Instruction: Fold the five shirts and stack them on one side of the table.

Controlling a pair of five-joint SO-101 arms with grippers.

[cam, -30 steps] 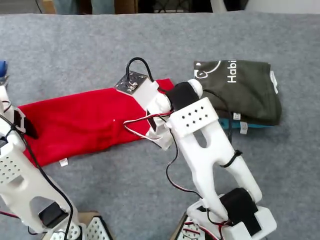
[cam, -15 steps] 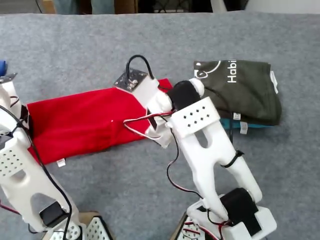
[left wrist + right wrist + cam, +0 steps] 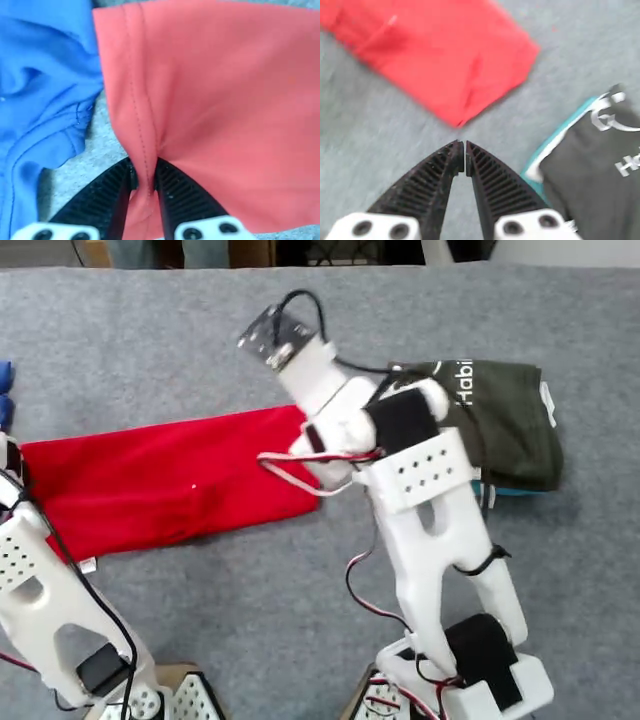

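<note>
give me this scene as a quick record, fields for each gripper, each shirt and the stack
left gripper: shut on the red shirt's seamed edge
right gripper: shut, empty, over bare table between the red shirt's corner and the stack
red shirt: long band lying flat on the table
blue shirt: rumpled, beside the red shirt's held end
dark shirt: folded, lying on the teal shirt
teal shirt: bottom of the stack, one edge peeking out
table: grey cloth surface
</note>
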